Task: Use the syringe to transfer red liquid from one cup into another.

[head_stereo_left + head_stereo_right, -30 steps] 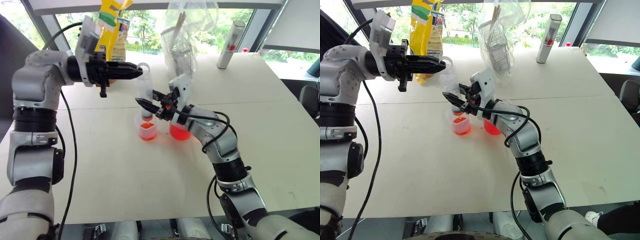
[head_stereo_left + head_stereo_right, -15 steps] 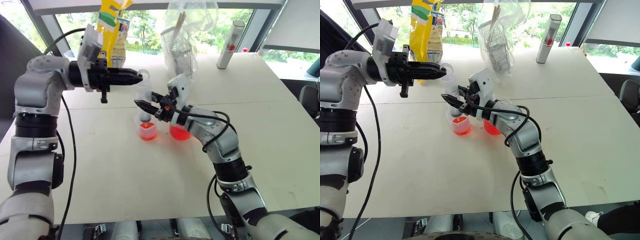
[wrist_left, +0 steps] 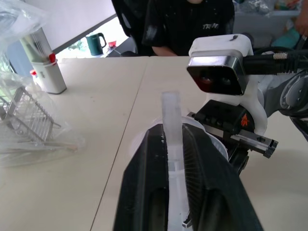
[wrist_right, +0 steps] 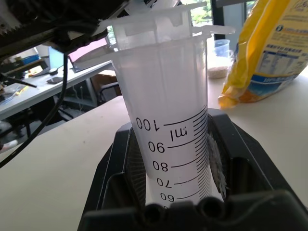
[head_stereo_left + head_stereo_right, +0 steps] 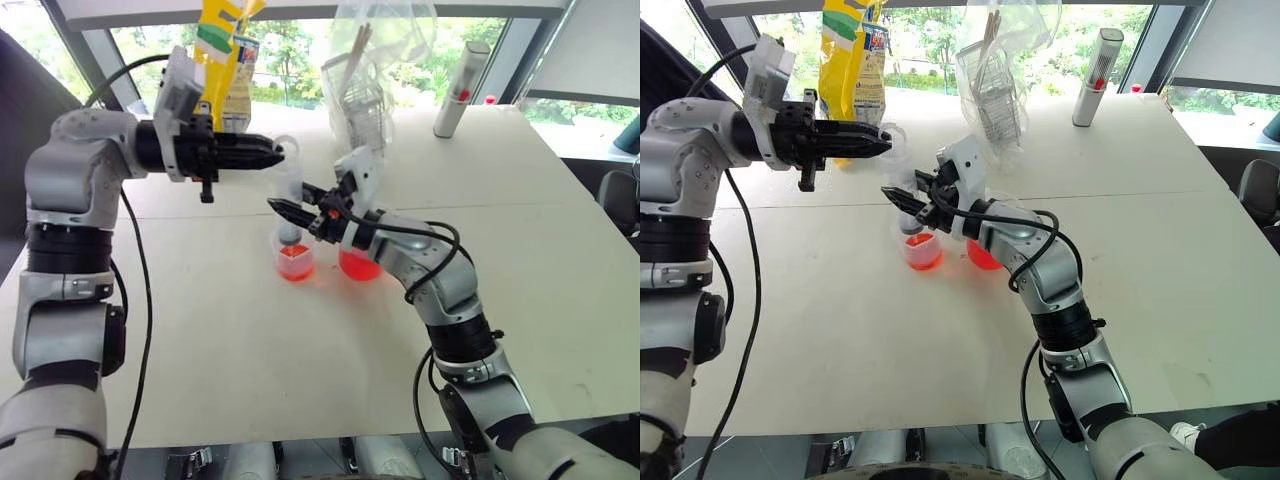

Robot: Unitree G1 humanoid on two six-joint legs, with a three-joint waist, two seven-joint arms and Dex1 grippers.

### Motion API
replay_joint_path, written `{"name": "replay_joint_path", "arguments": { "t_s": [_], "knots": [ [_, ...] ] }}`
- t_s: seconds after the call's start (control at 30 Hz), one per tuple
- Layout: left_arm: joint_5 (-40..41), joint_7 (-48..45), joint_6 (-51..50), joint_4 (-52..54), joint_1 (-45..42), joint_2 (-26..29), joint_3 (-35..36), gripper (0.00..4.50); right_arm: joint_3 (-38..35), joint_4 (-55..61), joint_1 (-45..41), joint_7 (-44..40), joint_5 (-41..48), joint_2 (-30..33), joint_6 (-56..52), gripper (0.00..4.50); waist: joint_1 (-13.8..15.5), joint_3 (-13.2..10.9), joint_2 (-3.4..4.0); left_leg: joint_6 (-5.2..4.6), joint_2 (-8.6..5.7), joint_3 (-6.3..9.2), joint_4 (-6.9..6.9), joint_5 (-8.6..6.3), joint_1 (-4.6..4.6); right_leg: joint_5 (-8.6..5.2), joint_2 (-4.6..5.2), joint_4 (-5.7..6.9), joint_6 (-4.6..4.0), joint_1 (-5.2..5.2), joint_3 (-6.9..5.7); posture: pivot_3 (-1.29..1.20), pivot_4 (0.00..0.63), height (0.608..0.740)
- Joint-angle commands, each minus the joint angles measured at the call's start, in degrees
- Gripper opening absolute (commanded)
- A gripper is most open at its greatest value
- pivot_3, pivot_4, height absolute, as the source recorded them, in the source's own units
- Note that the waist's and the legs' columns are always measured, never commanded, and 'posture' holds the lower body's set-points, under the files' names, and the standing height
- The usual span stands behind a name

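While the syringe (image 5: 290,205) stands upright near the middle of the head-camera frame, its tip dips into the small clear cup (image 5: 296,262), which has red liquid (image 5: 296,268) in its lower part. Just to the right of that cup, and partly hidden behind the right arm, sits the larger beaker (image 5: 358,263), also with red liquid at its bottom. The right gripper (image 5: 285,209) reaches in from the right at mid-frame, and its two black fingers are clamped together on the syringe's barrel; the right wrist view shows the printed scale of the barrel pinched between the pads. The left gripper (image 5: 272,153) comes in level from the upper left, and its fingers sit around the flat plunger stem at the syringe's top; in the left wrist view the clear stem runs up between the two black fingers (image 3: 144,183), which look closed against it, though I can't be certain they press. Toward the top of the frame, on the white table (image 5: 300,360), stand a yellow bag (image 5: 222,50), a clear plastic bag with a wire rack (image 5: 365,80) and a white cylinder (image 5: 460,90).
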State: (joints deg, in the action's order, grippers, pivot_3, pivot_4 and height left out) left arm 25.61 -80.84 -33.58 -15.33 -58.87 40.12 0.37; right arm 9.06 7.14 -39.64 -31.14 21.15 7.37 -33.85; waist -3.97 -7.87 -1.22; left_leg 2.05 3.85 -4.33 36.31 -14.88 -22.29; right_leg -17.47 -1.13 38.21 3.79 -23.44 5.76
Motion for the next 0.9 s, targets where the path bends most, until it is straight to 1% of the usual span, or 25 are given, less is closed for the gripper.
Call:
{"name": "replay_joint_path", "arguments": {
  "t_s": [0.03,0.1,0.17,0.27,0.4,0.5,0.6,0.7,0.83,0.9],
  "knots": [
    [-0.8,0.8,-1.4,-1.1,-0.2,0.8,-1.0,2.55,-2.0,6.5,-3.9,-0.3,2.1,-1.3,3.5,1.38,0.0,0.0,0.0,0.0,0.0,0.0,0.0,0.0,0.0,0.0,0.0,0.0,0.0,0.0,0.0,0.0,0.15,0.739],
    [-1.1,1.1,-0.9,-1.7,-0.4,1.3,-0.6,3.56,-1.7,6.5,-3.6,-0.3,1.9,-1.4,3.4,1.38,0.0,0.0,0.0,0.0,0.0,0.0,-0.02,0.0,0.01,0.0,0.0,0.0,0.0,0.0,0.0,0.0,0.15,0.739],
    [-1.0,1.1,-0.8,-2.5,-0.6,1.9,0.0,4.48,-1.5,6.6,-3.4,-0.4,1.9,-1.6,3.4,1.38,-0.1,0.0,0.04,0.0,0.0,0.0,-0.02,0.0,0.01,0.0,-0.01,0.0,0.0,-0.01,0.0,0.0,0.15,0.739],
    [-1.4,1.0,-0.1,-4.2,-0.9,3.5,0.7,4.48,-1.3,6.7,-3.1,-0.2,1.9,-1.8,3.2,1.38,-0.1,0.0,-0.06,0.0,0.02,0.05,-0.03,0.0,-0.01,0.0,-0.03,0.0,0.0,-0.04,-0.01,0.0,0.15,0.739],
    [-1.9,-0.1,0.7,-3.9,1.1,5.8,0.4,4.48,-1.5,6.3,-3.2,-0.1,2.0,-2.0,3.1,1.38,-0.1,0.0,-0.07,0.0,0.02,0.05,-0.05,0.0,-0.01,0.0,-0.01,0.0,0.0,-0.06,0.02,0.0,0.15,0.739],
    [-1.7,-0.1,1.0,-2.6,2.7,6.1,0.1,4.48,-2.4,6.4,-3.8,0.4,2.6,-1.8,1.8,1.38,0.0,0.0,-0.07,0.0,0.02,0.04,-0.05,0.0,-0.01,0.0,0.02,0.0,0.0,-0.05,0.01,0.0,0.15,0.739],
    [-1.5,0.3,1.1,-1.6,3.7,5.7,0.2,4.48,-3.8,6.9,-6.1,1.5,3.7,-0.1,-2.4,1.38,0.0,0.0,-0.07,0.0,0.01,0.04,-0.03,0.0,-0.02,0.0,0.04,0.0,0.0,-0.05,0.01,0.0,0.15,0.739],
    [-1.4,0.2,1.9,-0.3,5.3,5.4,-0.1,4.48,-4.5,6.5,-11.2,1.6,2.7,6.6,-10.3,1.38,0.1,0.0,-0.06,0.0,0.01,0.06,-0.02,0.0,-0.04,0.0,0.09,0.0,0.0,-0.07,0.01,0.0,0.15,0.739],
    [-0.9,0.2,2.3,1.2,6.7,4.7,-0.2,4.48,-12.6,1.4,-22.6,1.8,8.2,14.8,-24.7,1.38,0.1,0.0,-0.05,0.0,0.0,0.04,-0.05,0.0,-0.04,0.0,0.18,-0.02,-0.01,-0.07,0.02,0.0,0.15,0.739],
    [-0.9,0.3,2.6,2.1,7.5,4.2,-0.4,4.48,-14.0,-3.4,-28.5,1.0,8.5,20.2,-31.7,1.38,0.1,0.0,-0.04,0.0,-0.02,0.02,-0.08,0.0,-0.05,0.0,0.17,-0.05,-0.01,-0.1,0.03,0.0,0.15,0.739]
  ]
}}
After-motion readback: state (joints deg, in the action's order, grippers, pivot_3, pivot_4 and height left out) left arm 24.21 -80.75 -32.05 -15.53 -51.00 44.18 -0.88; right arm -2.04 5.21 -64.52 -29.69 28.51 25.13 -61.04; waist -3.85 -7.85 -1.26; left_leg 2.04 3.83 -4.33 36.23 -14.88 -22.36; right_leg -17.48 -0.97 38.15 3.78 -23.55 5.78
